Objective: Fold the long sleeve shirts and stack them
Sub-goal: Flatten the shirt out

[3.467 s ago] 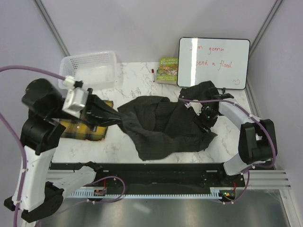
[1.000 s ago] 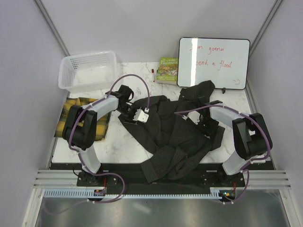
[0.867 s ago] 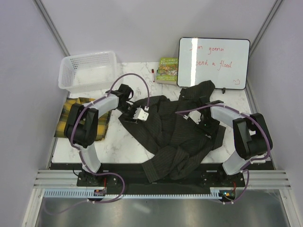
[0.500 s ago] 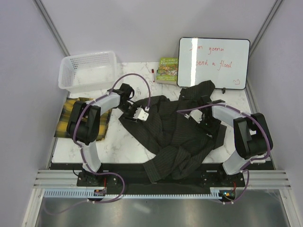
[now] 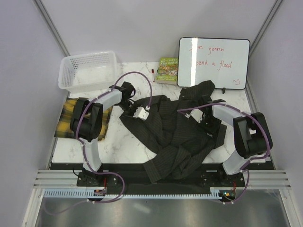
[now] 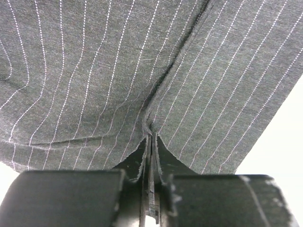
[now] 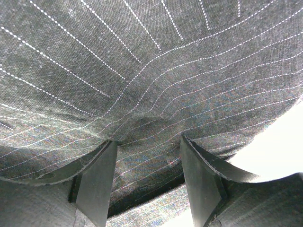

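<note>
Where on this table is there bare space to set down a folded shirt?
On the table, the widest bare patch is near left, between the plaid shirt and the pinstripe shirt. A narrower strip lies at the back, between the basket and the book. The centre and right are crowded by the pinstripe shirt.

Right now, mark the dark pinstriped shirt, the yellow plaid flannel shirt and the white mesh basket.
dark pinstriped shirt [image 5: 175,132]: top view, crumpled middle.
yellow plaid flannel shirt [image 5: 64,125]: top view, left edge.
white mesh basket [image 5: 90,55]: top view, far rim.
</note>
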Motion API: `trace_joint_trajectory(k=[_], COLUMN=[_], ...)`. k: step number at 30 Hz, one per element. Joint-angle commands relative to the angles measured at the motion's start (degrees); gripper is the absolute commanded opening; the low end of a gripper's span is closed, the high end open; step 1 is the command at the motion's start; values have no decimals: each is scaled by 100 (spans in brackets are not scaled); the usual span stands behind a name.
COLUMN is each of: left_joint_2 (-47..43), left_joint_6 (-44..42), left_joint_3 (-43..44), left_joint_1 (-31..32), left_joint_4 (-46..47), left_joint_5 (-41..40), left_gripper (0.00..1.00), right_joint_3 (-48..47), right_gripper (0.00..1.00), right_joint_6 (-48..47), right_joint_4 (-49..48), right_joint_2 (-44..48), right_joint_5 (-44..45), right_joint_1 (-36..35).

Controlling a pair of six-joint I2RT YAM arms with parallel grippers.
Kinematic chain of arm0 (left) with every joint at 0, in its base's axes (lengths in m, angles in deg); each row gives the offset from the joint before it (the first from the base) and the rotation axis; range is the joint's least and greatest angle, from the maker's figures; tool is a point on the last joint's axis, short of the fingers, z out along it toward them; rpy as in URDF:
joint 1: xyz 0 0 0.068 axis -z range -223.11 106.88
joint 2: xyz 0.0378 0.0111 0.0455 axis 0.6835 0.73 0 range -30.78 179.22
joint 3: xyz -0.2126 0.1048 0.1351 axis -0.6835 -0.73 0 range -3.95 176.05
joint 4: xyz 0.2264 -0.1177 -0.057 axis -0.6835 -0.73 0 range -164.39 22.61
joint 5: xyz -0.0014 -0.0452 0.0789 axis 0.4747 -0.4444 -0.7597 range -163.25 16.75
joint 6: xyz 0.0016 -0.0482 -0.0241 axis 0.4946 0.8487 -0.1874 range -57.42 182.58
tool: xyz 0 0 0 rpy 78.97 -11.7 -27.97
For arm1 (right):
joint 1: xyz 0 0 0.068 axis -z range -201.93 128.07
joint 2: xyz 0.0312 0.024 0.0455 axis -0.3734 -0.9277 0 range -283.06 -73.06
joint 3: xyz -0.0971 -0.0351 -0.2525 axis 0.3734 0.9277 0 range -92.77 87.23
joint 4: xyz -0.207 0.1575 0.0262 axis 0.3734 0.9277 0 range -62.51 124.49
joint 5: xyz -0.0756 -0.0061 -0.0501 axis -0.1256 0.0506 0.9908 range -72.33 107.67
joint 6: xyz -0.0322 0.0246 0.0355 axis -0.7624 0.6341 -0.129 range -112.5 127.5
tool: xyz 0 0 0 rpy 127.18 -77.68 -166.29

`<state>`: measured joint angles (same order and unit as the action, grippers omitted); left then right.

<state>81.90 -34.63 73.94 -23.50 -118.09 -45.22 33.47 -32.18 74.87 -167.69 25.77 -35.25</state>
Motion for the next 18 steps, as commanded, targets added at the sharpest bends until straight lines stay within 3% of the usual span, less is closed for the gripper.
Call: trace_joint_trajectory(k=[1, 8, 12, 15, 18], left_joint_2=[-404, -1326, -2494, -3575, -4945], left_joint_6=[-10, 106, -324, -737, -1352], left_joint_3=[-63, -660, -1415, -2170, -3225], left_joint_1=[7, -2, 7, 51, 217], left_joint_4=[-142, -98, -747, -1739, -2479], left_joint_5=[53, 62, 140, 255, 142], left_gripper=[3, 2, 2, 2, 2], right_joint_3=[-109, -144, -196, -232, -302], right_gripper=[63, 63, 63, 63, 63], right_joint_6=[-119, -180, -215, -250, -259], right_joint_4=[-378, -431, -440, -501, -624], right_joint_2=[-179, -196, -161, -161, -222], right_joint_5=[236, 324, 341, 359, 394], right_joint_1=[67, 128, 198, 242, 277])
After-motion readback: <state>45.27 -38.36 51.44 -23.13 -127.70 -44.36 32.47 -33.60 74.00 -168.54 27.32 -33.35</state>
